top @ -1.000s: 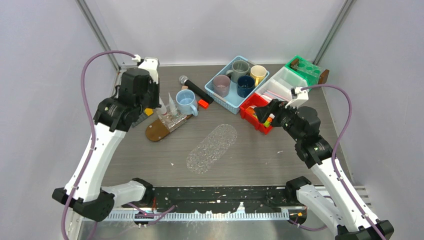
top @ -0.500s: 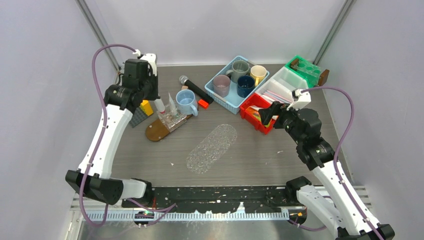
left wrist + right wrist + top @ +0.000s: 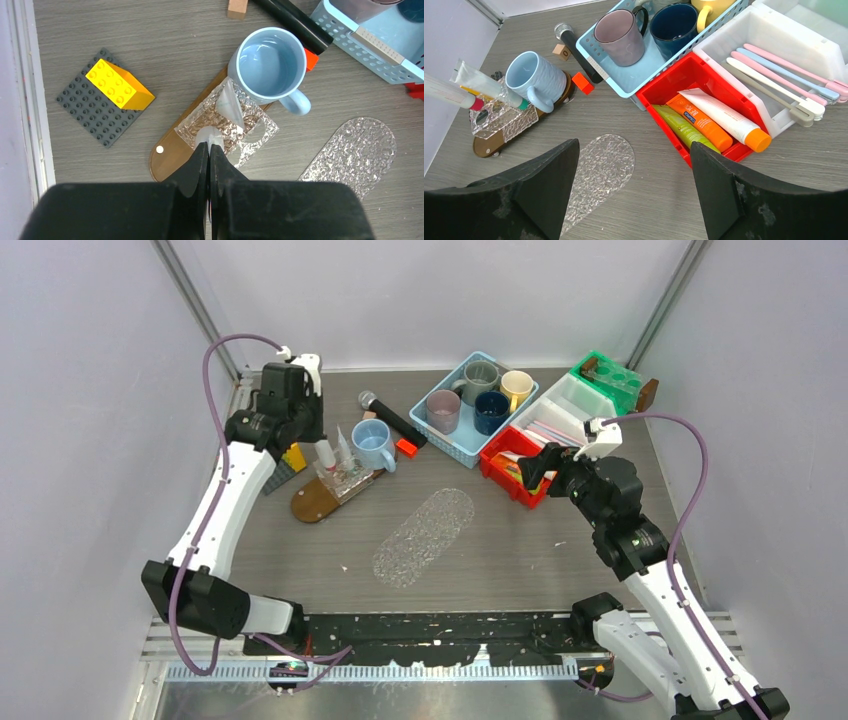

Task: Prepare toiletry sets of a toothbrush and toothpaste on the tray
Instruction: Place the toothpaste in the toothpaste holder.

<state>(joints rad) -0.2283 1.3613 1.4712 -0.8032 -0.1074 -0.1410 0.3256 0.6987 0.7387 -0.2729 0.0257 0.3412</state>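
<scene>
Blue mug beside white toothpaste tube

left arm stretched out, its pincer pinched shut, pointing down. right pincer gaping wide open.

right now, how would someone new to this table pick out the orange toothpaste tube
On the right, find the red bin beside the white box of toothbrushes. Three tubes lie in it; the orange toothpaste tube is the middle one, between a green tube and a white tube with an orange cap.
</scene>
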